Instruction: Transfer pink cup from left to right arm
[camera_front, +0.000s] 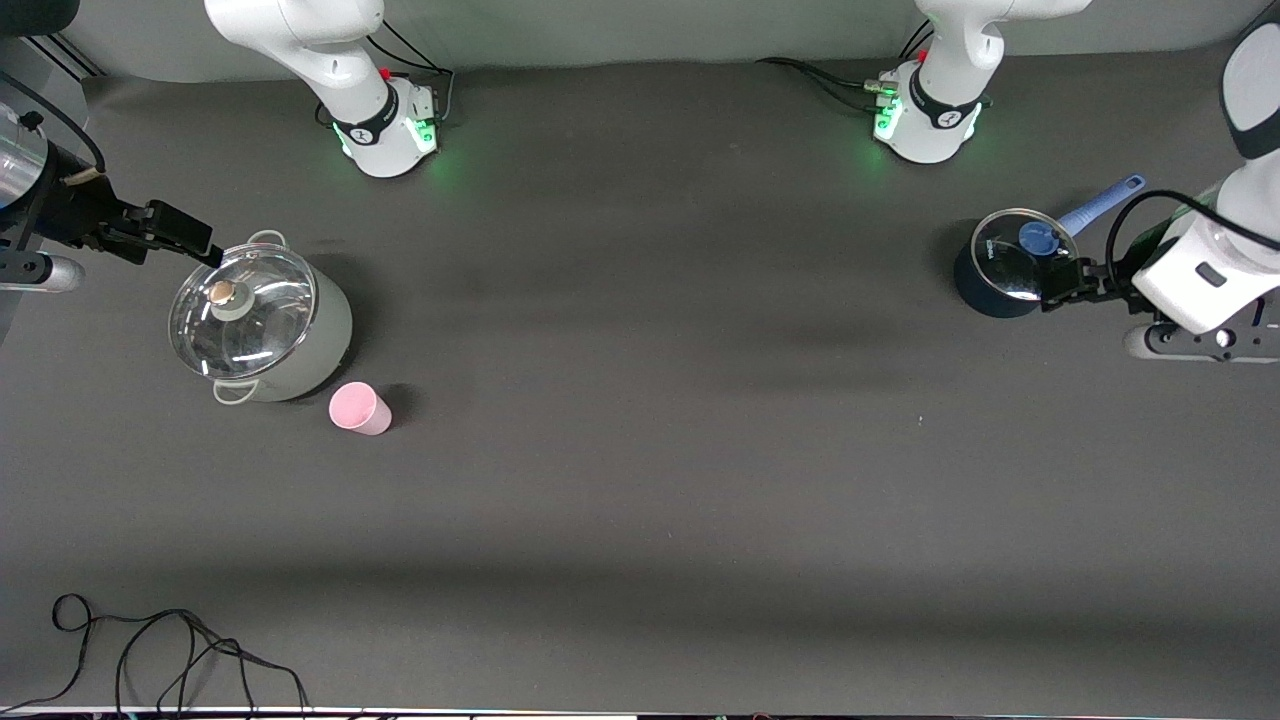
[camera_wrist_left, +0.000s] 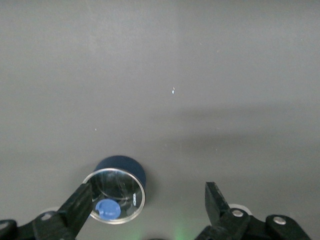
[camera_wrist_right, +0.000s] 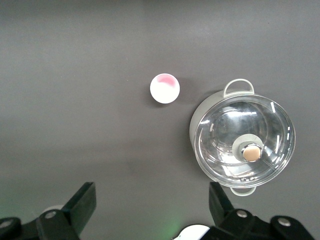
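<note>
Insp. note, both sets of jaws mine. Left gripper (camera_front: 1050, 285) hangs over the dark saucepan (camera_front: 1005, 270) at the left arm's end of the tabletop (camera_front: 650, 480); jaws released, nothing between them. Right gripper (camera_front: 190, 238) hangs over the tabletop just beside the grey pot (camera_front: 262, 320) at the right arm's end; jaws spread wide too, holding nothing.

Pink cup (camera_front: 359, 408) stands upright on the tabletop, mouth up, just beside the grey pot and nearer the front camera than it; apart from both grippers.

View diffs: front view alone has both arms, both pots and the cup together, plus a black cable (camera_front: 170, 650) loose along the tabletop edge nearest the camera. Left wrist view gives only the saucepan w/ glass lid (camera_wrist_left: 114, 196) and blue knob (camera_wrist_left: 107, 208), beside one of my fingers (camera_wrist_left: 75, 207); no cup there. Right wrist view gives the cup's open mouth (camera_wrist_right: 164, 88) and the grey pot's glass lid (camera_wrist_right: 243, 146) w/ its knob; the saucepan does not appear there.

Obstructions: grey pot stands close against the cup on the side toward the right arm's base; rest of the cup's surround is bare tabletop
</note>
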